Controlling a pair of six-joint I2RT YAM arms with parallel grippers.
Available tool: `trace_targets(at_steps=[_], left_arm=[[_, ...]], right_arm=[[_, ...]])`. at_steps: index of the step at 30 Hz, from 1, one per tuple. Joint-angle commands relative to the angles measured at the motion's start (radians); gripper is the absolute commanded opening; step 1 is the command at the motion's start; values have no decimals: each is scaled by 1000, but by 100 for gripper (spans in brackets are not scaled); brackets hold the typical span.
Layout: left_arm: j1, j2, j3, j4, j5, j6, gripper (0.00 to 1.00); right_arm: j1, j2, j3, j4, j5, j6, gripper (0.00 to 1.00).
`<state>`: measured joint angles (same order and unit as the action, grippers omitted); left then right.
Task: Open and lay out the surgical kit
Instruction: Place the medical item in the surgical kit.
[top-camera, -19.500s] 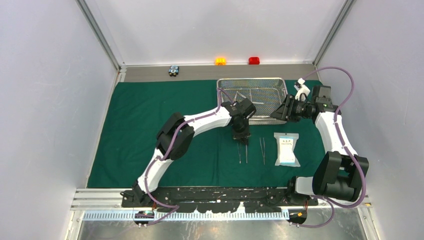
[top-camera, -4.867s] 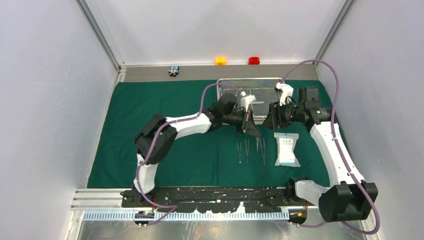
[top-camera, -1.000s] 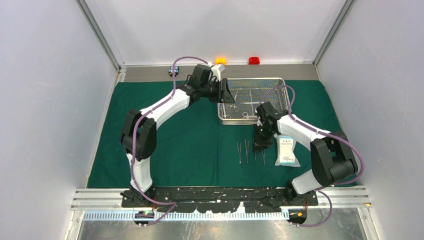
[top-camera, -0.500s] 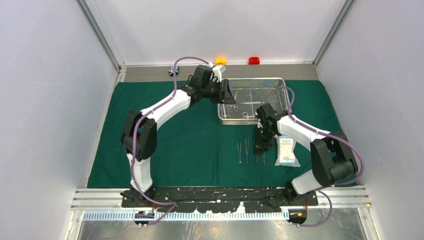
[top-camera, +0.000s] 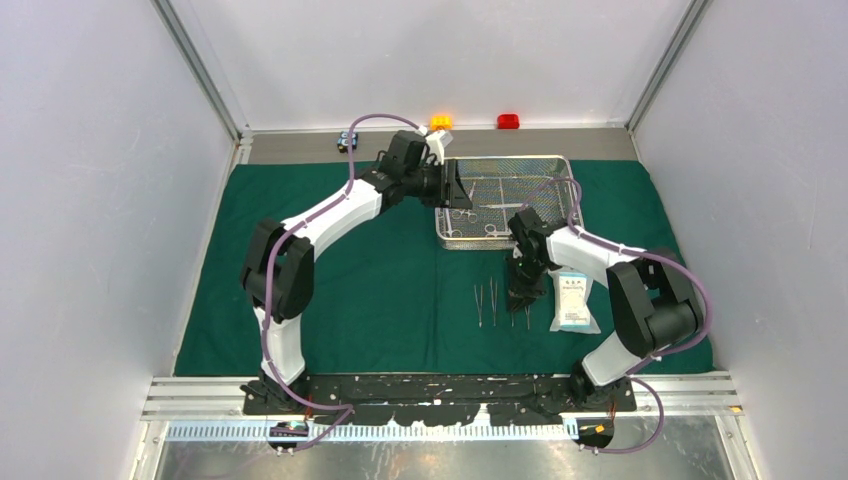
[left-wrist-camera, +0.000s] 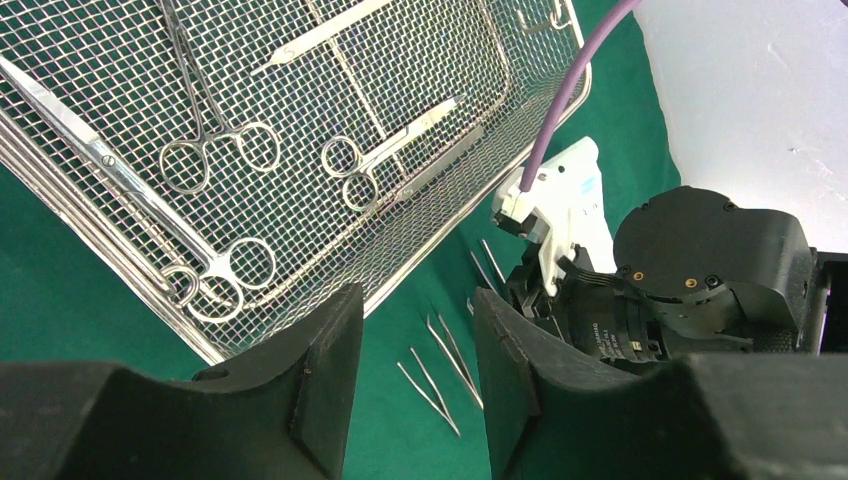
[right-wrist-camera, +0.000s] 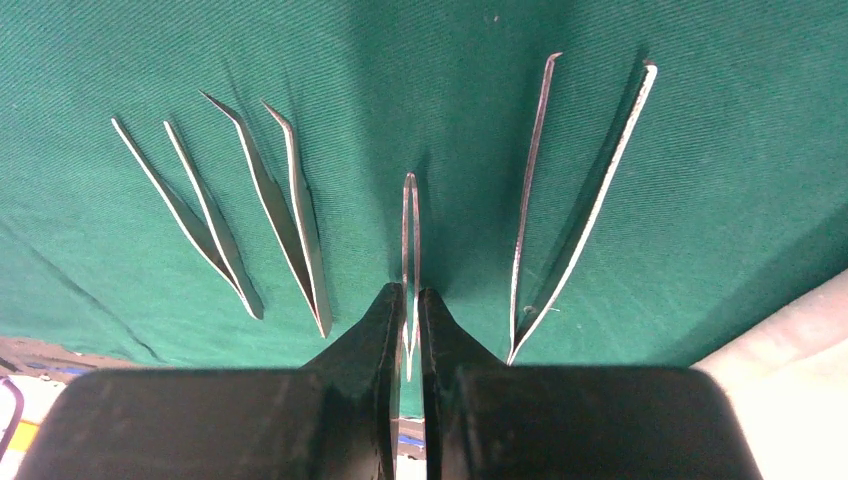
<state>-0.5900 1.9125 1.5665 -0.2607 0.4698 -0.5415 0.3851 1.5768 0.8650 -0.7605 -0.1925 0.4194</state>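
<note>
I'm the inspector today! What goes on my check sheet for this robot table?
Surface: green cloth spread flat.
Job's things: mesh tray holds ring-handled tools; three tweezers and packet lie on cloth.
Clutter: orange block, red block, black-blue block by the back wall.
Grippers: left gripper open by the tray; right gripper shut on a fourth tweezers.
Cables: purple cables loop along both arms.
Surroundings: white walls, nothing else seen.

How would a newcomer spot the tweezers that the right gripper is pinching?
On the green cloth, on the near side of the mesh tray, a row of tweezers sits left of the white packet. The pinched tweezers are third from the left, in the right gripper, legs squeezed together while the neighbours splay open.
</note>
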Motion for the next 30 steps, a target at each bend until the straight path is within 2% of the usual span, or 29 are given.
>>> trace_targets(at_steps=[1,19,30], left_arm=[[-3,-50,3,9,-2,5,47],[-3,-49,0,18,9,-11,47],[-3,-54,-2,23,14,-21,47]], right_arm=[[5,-4,41,10,11,16,0],[7,18,46,17,13,17,0],[8,27,48,10,19,15,7]])
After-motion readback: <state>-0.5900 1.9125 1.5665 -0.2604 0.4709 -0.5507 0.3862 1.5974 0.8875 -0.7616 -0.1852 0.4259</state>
